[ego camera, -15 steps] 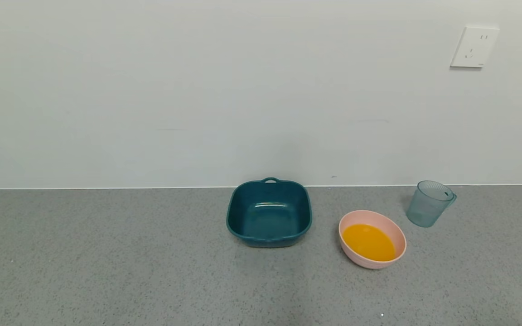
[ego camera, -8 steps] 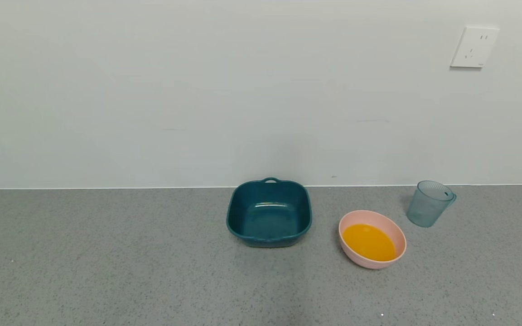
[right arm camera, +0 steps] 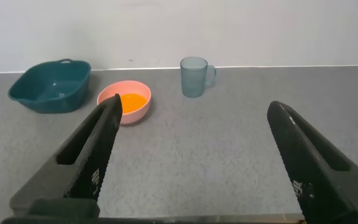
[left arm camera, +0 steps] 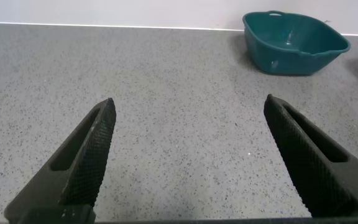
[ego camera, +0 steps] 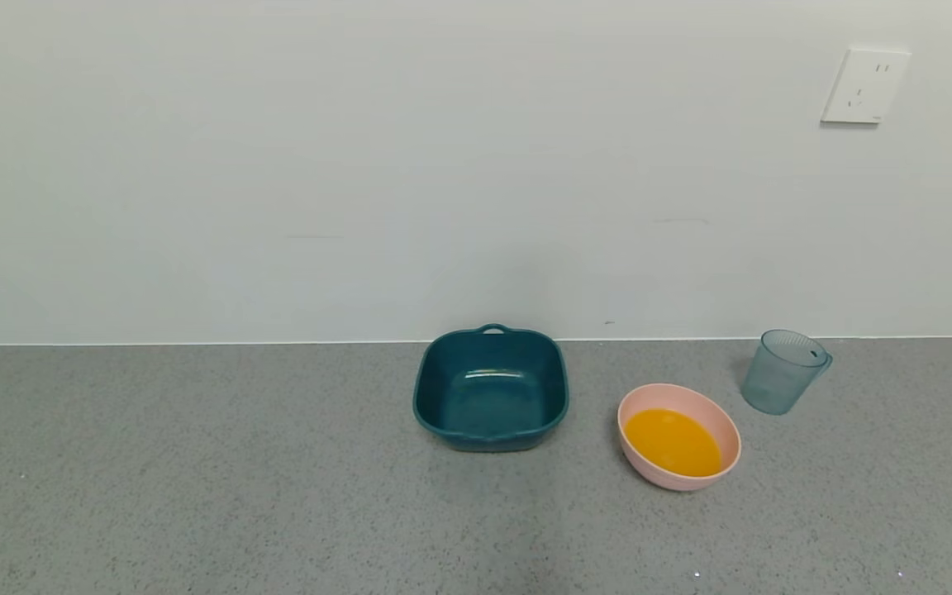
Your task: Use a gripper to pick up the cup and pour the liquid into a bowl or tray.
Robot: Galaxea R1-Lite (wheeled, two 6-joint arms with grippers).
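Note:
The translucent blue-grey cup point(ego camera: 782, 372) stands upright and looks empty near the wall at the right; it also shows in the right wrist view point(right arm camera: 194, 76). The pale pink bowl point(ego camera: 716, 421) sits just left of it and in front, holding orange liquid point(ego camera: 673, 442); both show in the right wrist view, the bowl point(right arm camera: 138, 112) and the liquid point(right arm camera: 131, 101). Neither arm shows in the head view. My right gripper point(right arm camera: 191, 124) is open and empty, well short of the cup. My left gripper point(left arm camera: 188, 121) is open and empty over bare counter.
A dark teal square tray point(ego camera: 435, 397), empty, stands left of the bowl near the wall; it shows in the left wrist view point(left arm camera: 294, 53) and the right wrist view point(right arm camera: 48, 93). A white wall with a socket point(ego camera: 864, 85) backs the grey speckled counter point(ego camera: 195, 479).

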